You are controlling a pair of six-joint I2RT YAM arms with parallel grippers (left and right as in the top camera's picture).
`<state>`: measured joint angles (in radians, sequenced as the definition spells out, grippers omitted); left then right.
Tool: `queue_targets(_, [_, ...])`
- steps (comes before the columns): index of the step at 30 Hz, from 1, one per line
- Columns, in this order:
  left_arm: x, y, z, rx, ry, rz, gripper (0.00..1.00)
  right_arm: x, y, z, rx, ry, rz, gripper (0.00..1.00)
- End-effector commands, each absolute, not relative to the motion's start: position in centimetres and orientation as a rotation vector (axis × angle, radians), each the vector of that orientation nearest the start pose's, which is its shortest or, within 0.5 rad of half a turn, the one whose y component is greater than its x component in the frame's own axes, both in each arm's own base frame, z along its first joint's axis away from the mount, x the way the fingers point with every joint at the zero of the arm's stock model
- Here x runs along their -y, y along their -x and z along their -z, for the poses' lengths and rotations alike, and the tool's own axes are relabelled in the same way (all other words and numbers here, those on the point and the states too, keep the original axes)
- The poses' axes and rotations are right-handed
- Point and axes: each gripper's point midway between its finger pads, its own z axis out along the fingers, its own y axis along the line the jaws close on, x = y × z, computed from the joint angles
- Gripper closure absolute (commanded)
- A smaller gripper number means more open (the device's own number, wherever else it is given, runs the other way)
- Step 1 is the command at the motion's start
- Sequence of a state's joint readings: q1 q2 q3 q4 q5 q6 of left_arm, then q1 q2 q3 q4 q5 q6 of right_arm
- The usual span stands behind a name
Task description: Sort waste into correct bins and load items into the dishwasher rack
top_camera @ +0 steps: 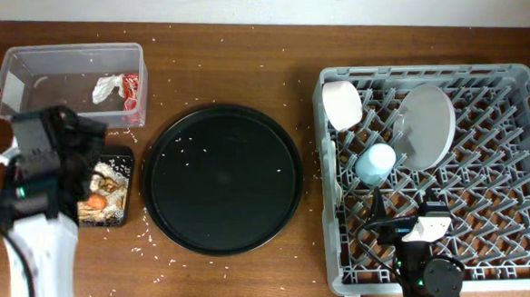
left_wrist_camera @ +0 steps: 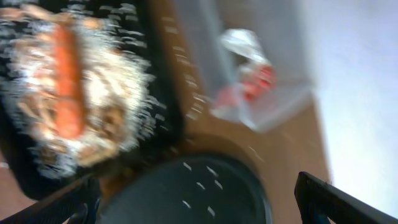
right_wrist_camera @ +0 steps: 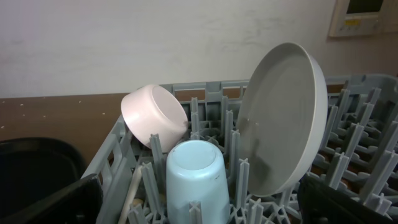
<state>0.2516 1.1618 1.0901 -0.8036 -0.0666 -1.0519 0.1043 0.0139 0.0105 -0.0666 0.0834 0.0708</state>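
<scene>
The orange carrot (top_camera: pixel 94 200) (left_wrist_camera: pixel 68 81) lies on pale food scraps (top_camera: pixel 111 179) (left_wrist_camera: pixel 118 115) in the shallow black tray (top_camera: pixel 125 156). The clear tub (top_camera: pixel 70 51) holds the white tissue (top_camera: pixel 106 87) (left_wrist_camera: pixel 239 43) and the red wrapper (top_camera: pixel 130 87) (left_wrist_camera: pixel 258 81). My left gripper (left_wrist_camera: pixel 199 208) is open and empty above the tray. The grey rack (top_camera: pixel 432 77) holds the white bowl (top_camera: pixel 342 104) (right_wrist_camera: pixel 154 116), the grey plate (top_camera: pixel 425 127) (right_wrist_camera: pixel 283 118) on edge, and the blue cup (top_camera: pixel 375 163) (right_wrist_camera: pixel 196 177) upside down. A pale spoon-like handle (right_wrist_camera: pixel 132 190) lies beside the cup. My right gripper (right_wrist_camera: pixel 199 211) is open and empty over the rack's front.
A large round black tray (top_camera: pixel 222 178) (left_wrist_camera: pixel 199 193) with a few white crumbs sits between the bins and the rack. White crumbs are scattered over the brown table (top_camera: pixel 252 57). My left arm (top_camera: pixel 41 182) covers the black tray's left part.
</scene>
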Motion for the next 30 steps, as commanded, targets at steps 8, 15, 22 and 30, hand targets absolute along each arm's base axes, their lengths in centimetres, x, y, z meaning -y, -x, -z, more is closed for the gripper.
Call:
queue_targets(8, [-4.0,-23.3,-16.5,-1.973,1.253,0.217,0.01,-1.2,-24.6,-15.7,-1.644,-0.03,-0.065,0.02])
queue_targets(15, [-0.7,-26.1,-19.5,-1.861,0.321,0.157,0.01,-1.2,-24.6,-15.7,-1.644,-0.03,-0.065,0.02])
queue_targets(22, [-0.3,-25.7,-19.2,-1.692,0.127,0.064,0.01,-1.2,-24.6,-15.7,-1.644,-0.03,-0.066,0.02])
queue_targets(30, [-0.4,-24.6,-18.7,-1.562,0.1,0.048,0.01,-1.2,-24.6,-15.7,-1.644,-0.03,-0.066,0.01])
